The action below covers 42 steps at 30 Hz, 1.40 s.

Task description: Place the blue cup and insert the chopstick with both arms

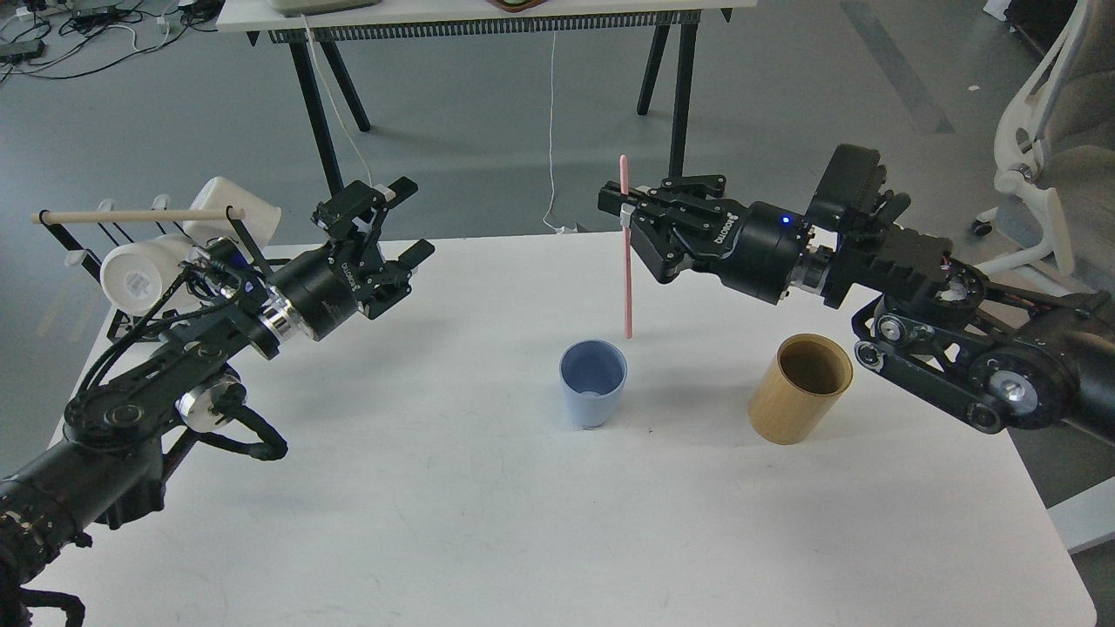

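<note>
Centre of the frame holds the small pale blue tapered plastic cup (593,381), upright and open-mouthed on the white counter (453,488). Just above and behind its rim hangs the thin straight pink chopstick (625,261), near vertical, its lower tip close over the cup's far edge but not inside it. The right black gripper (624,215), reaching in from the right of the frame, has its jaws closed on the chopstick's upper part, a short length of stick showing above them. The left black gripper (402,233), in the left half of the frame, hangs above the counter with its jaws spread wide and nothing between them. Right of the cup, well apart from it, stands a tan wooden cylindrical holder (800,388), upright. At the upper left, white cups (139,274) lie on a black wire rack (83,248) under a pale wooden dowel (131,215)
</note>
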Each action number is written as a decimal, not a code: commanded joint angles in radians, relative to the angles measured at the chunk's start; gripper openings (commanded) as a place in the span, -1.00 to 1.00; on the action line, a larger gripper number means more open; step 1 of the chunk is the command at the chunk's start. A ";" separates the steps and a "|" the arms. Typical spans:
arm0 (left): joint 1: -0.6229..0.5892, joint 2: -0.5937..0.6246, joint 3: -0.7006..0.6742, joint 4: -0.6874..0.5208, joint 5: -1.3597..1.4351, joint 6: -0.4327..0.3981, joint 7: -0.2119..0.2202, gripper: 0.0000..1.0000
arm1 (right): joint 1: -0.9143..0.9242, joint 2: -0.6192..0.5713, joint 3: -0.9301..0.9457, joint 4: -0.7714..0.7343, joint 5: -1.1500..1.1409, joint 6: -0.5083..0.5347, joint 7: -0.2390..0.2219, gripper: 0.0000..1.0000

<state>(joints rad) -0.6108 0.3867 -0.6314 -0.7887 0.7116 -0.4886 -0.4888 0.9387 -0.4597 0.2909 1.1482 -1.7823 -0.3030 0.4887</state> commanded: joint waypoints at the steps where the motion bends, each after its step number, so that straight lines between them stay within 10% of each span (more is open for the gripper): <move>1: 0.003 -0.005 -0.001 0.008 -0.001 0.000 0.000 0.91 | 0.002 0.053 -0.036 -0.047 -0.002 -0.024 0.000 -1.00; 14: 0.006 -0.005 -0.001 0.008 -0.001 0.000 0.000 0.92 | -0.001 0.159 -0.061 -0.142 -0.020 -0.030 0.000 -0.86; 28: 0.009 -0.006 -0.004 0.006 -0.003 0.000 0.000 0.92 | -0.006 0.162 -0.044 -0.113 0.032 -0.031 0.000 0.90; 42: 0.006 -0.006 -0.040 -0.014 -0.054 0.000 0.000 0.92 | -0.080 -0.065 0.122 -0.071 0.889 0.034 0.000 0.91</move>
<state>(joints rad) -0.6016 0.3804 -0.6594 -0.8006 0.6714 -0.4887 -0.4887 0.8767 -0.4518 0.4169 1.0685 -1.1316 -0.3062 0.4886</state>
